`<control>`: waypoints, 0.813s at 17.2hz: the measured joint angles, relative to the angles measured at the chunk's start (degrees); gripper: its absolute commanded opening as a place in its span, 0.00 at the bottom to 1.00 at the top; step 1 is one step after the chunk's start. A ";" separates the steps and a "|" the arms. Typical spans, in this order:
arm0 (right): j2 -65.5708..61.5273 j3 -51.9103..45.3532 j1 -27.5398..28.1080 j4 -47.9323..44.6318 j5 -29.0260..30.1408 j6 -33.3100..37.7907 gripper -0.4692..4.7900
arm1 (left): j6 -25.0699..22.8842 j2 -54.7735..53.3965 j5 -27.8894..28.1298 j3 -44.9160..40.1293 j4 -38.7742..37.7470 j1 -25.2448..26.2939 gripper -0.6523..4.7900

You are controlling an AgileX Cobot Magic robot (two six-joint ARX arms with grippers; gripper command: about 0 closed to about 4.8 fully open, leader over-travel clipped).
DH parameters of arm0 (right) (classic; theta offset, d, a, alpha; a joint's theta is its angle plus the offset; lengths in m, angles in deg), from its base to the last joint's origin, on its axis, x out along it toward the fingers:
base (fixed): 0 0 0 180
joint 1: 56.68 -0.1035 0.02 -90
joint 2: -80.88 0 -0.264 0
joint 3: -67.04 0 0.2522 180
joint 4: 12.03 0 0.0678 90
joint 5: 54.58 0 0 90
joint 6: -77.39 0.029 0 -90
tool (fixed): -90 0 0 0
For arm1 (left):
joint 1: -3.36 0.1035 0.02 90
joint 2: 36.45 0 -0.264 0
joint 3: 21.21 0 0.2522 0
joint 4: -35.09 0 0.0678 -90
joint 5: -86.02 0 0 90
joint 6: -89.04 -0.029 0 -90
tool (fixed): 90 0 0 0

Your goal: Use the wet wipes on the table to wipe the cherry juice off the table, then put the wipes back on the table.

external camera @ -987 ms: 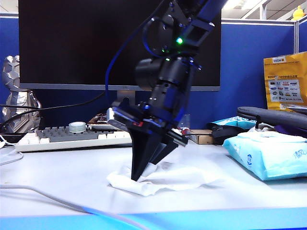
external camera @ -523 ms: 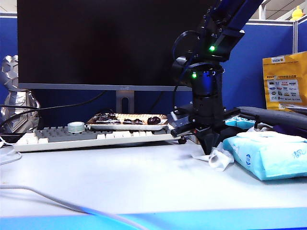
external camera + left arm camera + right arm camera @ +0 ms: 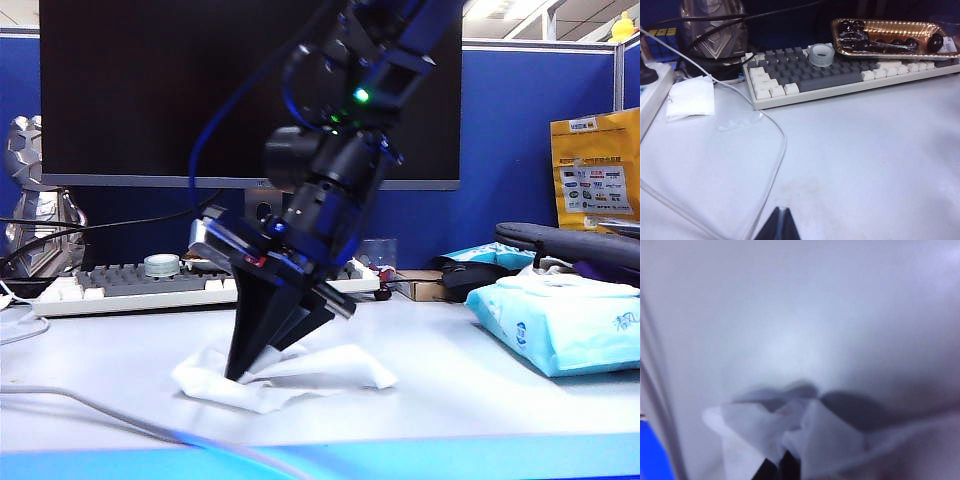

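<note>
Wipe pass in progress, by my read: right gripper (image 3: 240,372) is tilted down onto the counter (image 3: 480,400), jaws closed tight with the wet wipes (image 3: 290,375) pinched at the tips and pressed to the surface. Most of the sheet spreads out flat on the side of the gripper toward the light blue pack (image 3: 560,325), with a crumpled fold bunched at the tips. Right wrist view is blurred but shows the same thing: white folds (image 3: 790,440) gathered around the dark tips (image 3: 782,467). No cherry juice is visible around the sheet, so I can't tell how much stain is left. Left gripper (image 3: 781,225) is parked low over the counter away from the action, tips together, holding nothing. Beyond the right gripper: keyboard (image 3: 150,285) with a tape roll (image 3: 160,264) on it, then the monitor (image 3: 240,90). Next move: keep downward pressure while dragging so the sheet doesn't slip out, then open the jaws and leave the wipes on the counter.
</note>
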 measured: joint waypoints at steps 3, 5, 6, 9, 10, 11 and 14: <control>1.53 0.66 -0.02 3.63 -19.56 1.31 0.08 | 0.00 0.00 0.00 0.00 0.00 0.00 0.11; 1.57 0.68 5.25 -1.36 -34.95 2.95 0.08 | 0.00 0.00 0.00 0.00 0.00 0.00 0.11; 1.31 0.70 6.99 -4.37 -37.94 3.63 0.08 | 0.00 0.00 0.00 0.00 0.00 0.00 0.11; 0.55 0.70 10.88 -12.81 -37.77 4.26 0.08 | 0.00 0.00 -0.02 0.00 0.00 0.00 0.11; -0.02 1.90 11.04 -14.19 -27.10 4.09 0.08 | 0.00 0.00 0.00 0.00 0.00 0.00 0.11; -0.26 2.10 10.45 -14.34 -18.36 4.04 0.08 | 0.00 0.00 0.00 0.00 0.00 0.00 0.11; -1.05 1.75 6.14 -10.56 -0.55 2.58 0.08 | 0.00 0.00 0.00 0.00 0.00 0.00 0.11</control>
